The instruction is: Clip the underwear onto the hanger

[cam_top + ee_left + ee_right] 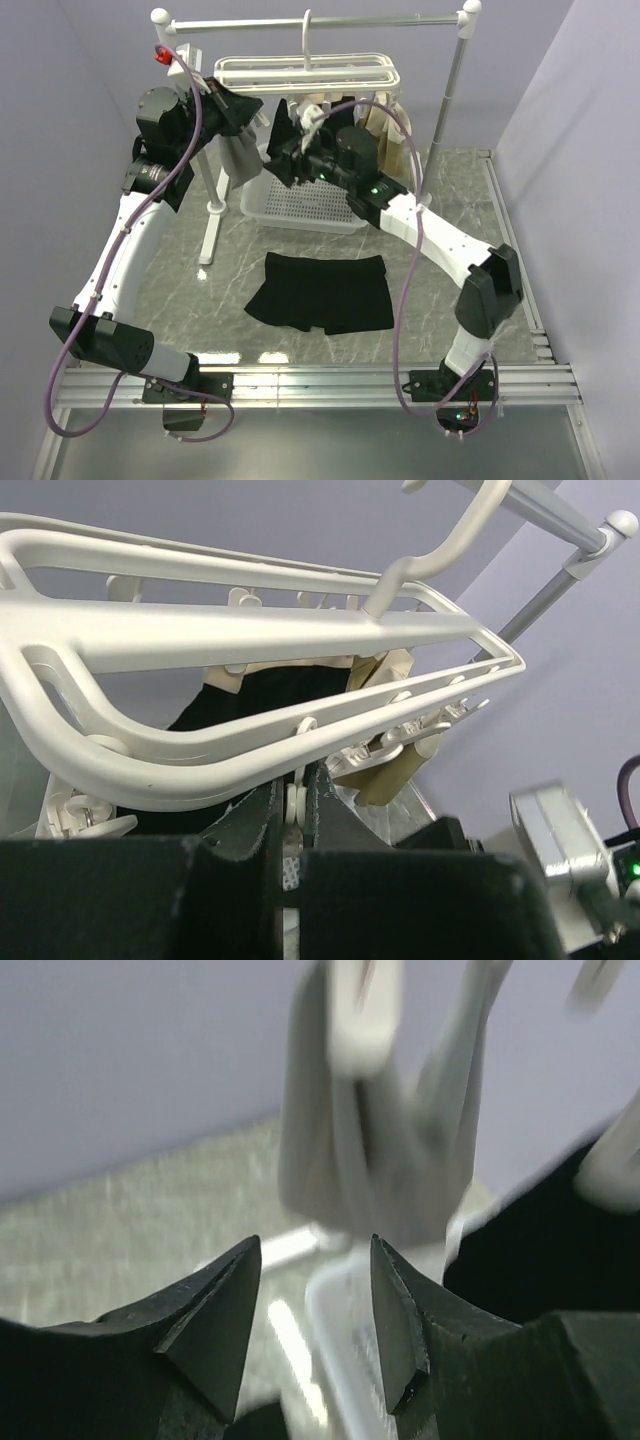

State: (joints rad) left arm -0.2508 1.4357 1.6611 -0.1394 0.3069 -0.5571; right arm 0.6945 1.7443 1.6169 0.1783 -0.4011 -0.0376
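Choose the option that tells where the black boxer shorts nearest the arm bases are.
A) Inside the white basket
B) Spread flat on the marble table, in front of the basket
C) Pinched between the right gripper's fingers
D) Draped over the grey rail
B: in the top view the underwear lies spread flat on the table, on the arm-base side of the basket, with neither arm touching it.

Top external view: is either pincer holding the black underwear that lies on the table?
No, the black underwear lies spread flat on the marble table, with no pincer touching it.
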